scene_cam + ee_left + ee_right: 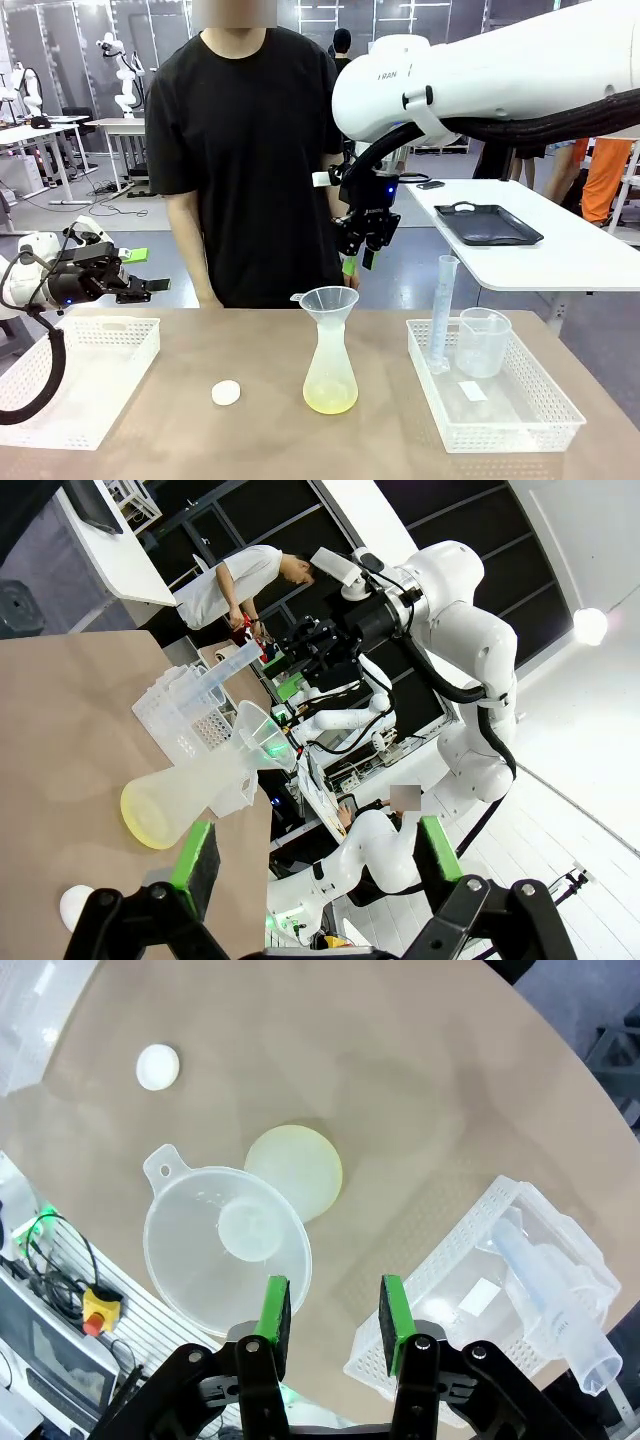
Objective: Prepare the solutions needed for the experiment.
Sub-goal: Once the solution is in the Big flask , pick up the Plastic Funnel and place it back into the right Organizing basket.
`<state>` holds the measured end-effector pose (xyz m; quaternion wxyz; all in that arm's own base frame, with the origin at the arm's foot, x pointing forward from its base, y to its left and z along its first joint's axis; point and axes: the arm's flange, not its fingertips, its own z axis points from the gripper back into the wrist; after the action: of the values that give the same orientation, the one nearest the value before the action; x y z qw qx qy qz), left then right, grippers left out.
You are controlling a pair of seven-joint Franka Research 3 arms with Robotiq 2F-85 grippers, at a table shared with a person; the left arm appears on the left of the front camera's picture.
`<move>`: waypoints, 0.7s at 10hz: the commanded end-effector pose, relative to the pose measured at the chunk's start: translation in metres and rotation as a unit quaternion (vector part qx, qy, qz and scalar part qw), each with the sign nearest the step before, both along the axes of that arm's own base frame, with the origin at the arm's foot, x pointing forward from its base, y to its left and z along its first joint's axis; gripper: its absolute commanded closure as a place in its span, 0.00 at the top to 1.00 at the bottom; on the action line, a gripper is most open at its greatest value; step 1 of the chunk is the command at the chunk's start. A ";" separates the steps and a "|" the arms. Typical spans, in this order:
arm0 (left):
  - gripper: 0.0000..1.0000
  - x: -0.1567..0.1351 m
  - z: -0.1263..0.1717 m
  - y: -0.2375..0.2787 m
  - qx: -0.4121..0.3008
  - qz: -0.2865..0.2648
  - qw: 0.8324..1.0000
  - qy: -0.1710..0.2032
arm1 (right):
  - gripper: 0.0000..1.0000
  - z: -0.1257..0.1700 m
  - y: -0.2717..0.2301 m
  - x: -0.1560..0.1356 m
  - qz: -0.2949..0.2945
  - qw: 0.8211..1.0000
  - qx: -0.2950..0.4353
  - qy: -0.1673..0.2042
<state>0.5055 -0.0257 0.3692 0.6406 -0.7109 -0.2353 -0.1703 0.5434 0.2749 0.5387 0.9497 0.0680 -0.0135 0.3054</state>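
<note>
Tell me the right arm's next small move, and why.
Probably lower the right gripper toward the rim of the funnel to lift it out. The gripper hangs open and empty above the funnel, which sits in the neck of the flask, and the pale yellow-green solution already lies in the flask's bottom.

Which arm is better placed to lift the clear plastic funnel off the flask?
Right: the right gripper hangs open above the clear plastic funnel on the conical flask; the left gripper is far aside, over the white basket.
</note>
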 end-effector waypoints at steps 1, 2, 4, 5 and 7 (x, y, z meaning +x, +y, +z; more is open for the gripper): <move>1.00 -0.002 0.000 -0.001 0.011 0.000 1.000 -0.003 | 0.47 0.005 -0.003 -0.001 -0.007 1.000 0.005 -0.001; 1.00 -0.002 0.000 -0.001 0.011 0.000 1.000 -0.003 | 0.47 0.005 -0.003 -0.001 -0.007 1.000 0.005 -0.001; 1.00 -0.002 0.000 -0.001 0.011 0.000 1.000 -0.003 | 0.47 -0.002 0.002 -0.001 0.002 1.000 -0.005 0.009; 1.00 -0.002 0.000 -0.001 0.011 0.000 1.000 -0.003 | 0.47 -0.007 0.002 -0.001 -0.005 1.000 -0.005 0.013; 1.00 -0.002 0.000 -0.001 0.011 0.000 1.000 -0.003 | 0.47 -0.012 -0.001 0.000 -0.030 0.999 -0.004 0.017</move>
<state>0.5055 -0.0257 0.3692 0.6406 -0.7109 -0.2353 -0.1703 0.5450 0.2749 0.5303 0.9522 0.0686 -0.0008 0.2978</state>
